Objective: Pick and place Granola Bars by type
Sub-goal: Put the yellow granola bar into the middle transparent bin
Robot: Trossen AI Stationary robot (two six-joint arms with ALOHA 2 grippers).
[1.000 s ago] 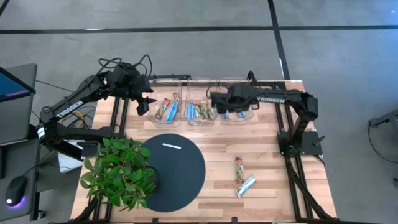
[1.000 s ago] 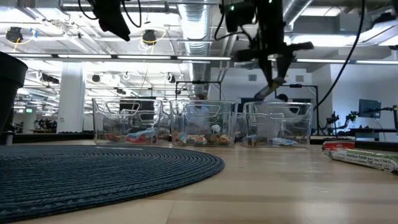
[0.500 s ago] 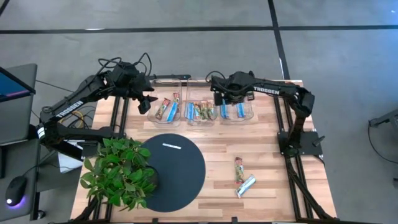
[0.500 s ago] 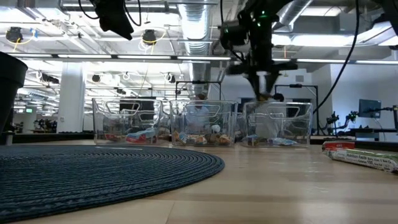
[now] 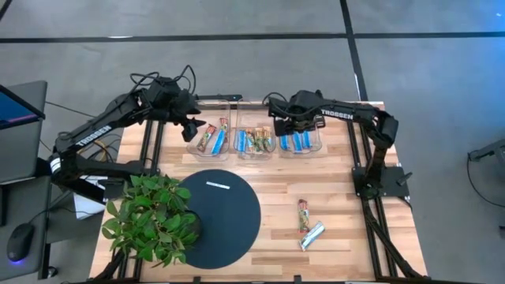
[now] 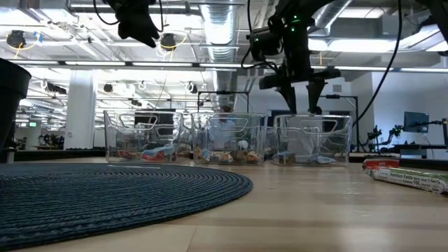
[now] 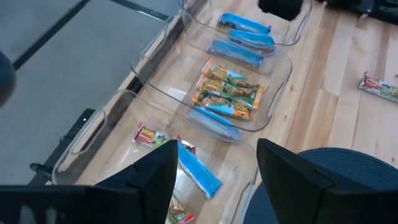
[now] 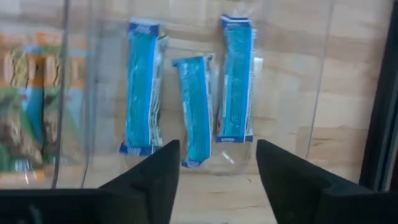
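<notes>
Three clear bins stand in a row at the table's far edge. The left bin (image 5: 211,140) holds red-brown bars (image 7: 148,134) and a blue one (image 7: 199,175). The middle bin (image 5: 254,142) holds green-orange bars (image 7: 229,93) and a blue one. The right bin (image 5: 301,142) holds three blue bars (image 8: 194,111). Two more bars, one red-brown and orange (image 5: 303,214) and one silvery (image 5: 312,235), lie flat on the wood near the right front. My right gripper (image 8: 217,180) hangs open above the right bin (image 6: 302,105), fingers pointing down. My left gripper (image 7: 217,180) is open, high over the left bin (image 5: 192,128).
A dark round mat (image 5: 225,221) lies front-centre with a thin white strip (image 5: 218,185) on it. A potted plant (image 5: 150,217) stands at the front left. Bare wood shows between the mat and the two loose bars.
My right gripper has swung from a tilted pose to pointing straight down and come down a little, over the right bin. My left gripper has shifted slightly right, toward the left bin. The bars on the table have stayed put.
</notes>
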